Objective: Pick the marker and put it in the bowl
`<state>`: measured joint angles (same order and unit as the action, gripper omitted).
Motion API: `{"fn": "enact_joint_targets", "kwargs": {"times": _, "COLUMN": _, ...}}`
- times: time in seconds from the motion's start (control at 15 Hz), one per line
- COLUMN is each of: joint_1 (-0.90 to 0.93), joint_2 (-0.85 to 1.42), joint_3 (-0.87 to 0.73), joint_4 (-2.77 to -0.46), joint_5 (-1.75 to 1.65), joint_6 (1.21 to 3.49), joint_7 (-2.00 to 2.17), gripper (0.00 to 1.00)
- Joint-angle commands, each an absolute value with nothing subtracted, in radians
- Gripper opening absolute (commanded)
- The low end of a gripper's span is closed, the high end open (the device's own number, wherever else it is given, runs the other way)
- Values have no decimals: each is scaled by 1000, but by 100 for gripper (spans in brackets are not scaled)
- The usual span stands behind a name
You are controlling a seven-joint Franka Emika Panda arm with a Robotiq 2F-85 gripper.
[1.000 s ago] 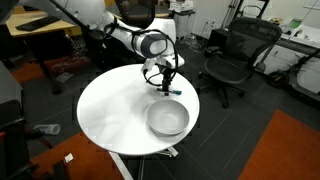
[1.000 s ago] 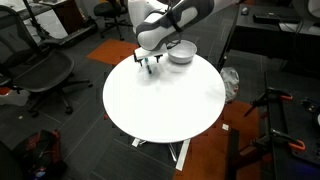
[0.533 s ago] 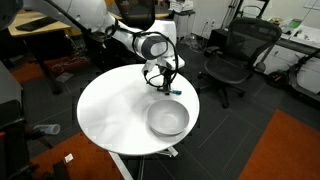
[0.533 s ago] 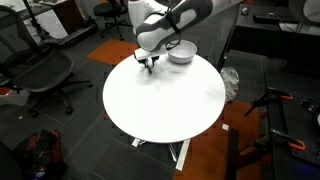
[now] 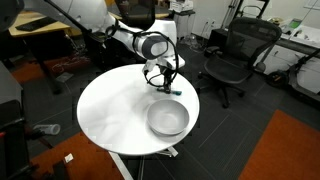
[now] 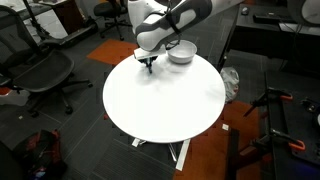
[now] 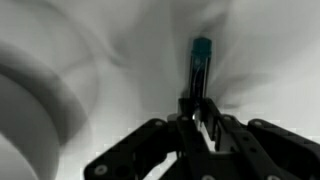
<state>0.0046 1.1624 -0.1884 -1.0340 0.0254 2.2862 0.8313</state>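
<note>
Marker [image 7: 200, 72] sits pinched between the narrowed fingers of the gripper [image 7: 197, 118], its middle at the fingertips and its teal end jutting out beyond them. The gripper is down at the white round table [image 5: 105, 110]. The silvery bowl [image 5: 168, 119] stands just beside the gripper, apart from it.

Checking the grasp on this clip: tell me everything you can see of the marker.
The marker is a thin dark stick with a teal-blue end. It looks like smooth plastic, though the wrist view is blurred. It points straight away from the gripper, teal end farthest out. Its middle sits between the fingers, which look closed on it. It is low at the white table, and whether it is lifted is unclear. The bowl is off to one side, not touching it.
</note>
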Motion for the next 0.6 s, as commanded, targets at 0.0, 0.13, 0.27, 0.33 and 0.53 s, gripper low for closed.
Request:
{"fn": "enact_joint_targets", "kwargs": {"times": 0.0, "joint_1": 14, "joint_2": 1109, "joint_3": -183, "joint_4": -1057, "joint_5": 26, "joint_6": 2242, "joint_7": 825, "gripper": 5}}
{"fn": "enact_joint_targets", "kwargs": {"times": 0.13, "joint_1": 25, "joint_2": 1067, "joint_3": -185, "joint_4": -1091, "joint_5": 20, "joint_6": 2254, "joint_7": 820, "gripper": 5}}
{"fn": "enact_joint_targets", "kwargs": {"times": 0.27, "joint_1": 34, "joint_2": 1015, "joint_3": -188, "joint_4": -1127, "joint_5": 12, "joint_6": 2248, "joint_7": 810, "gripper": 5}}
{"fn": "enact_joint_targets", "kwargs": {"times": 0.33, "joint_1": 37, "joint_2": 985, "joint_3": -185, "joint_4": -1151, "joint_5": 7, "joint_6": 2243, "joint_7": 794, "gripper": 5}}
{"fn": "enact_joint_targets", "kwargs": {"times": 0.53, "joint_1": 43, "joint_2": 881, "joint_3": -180, "joint_4": -1251, "joint_5": 0, "joint_6": 2244, "joint_7": 745, "gripper": 5}}
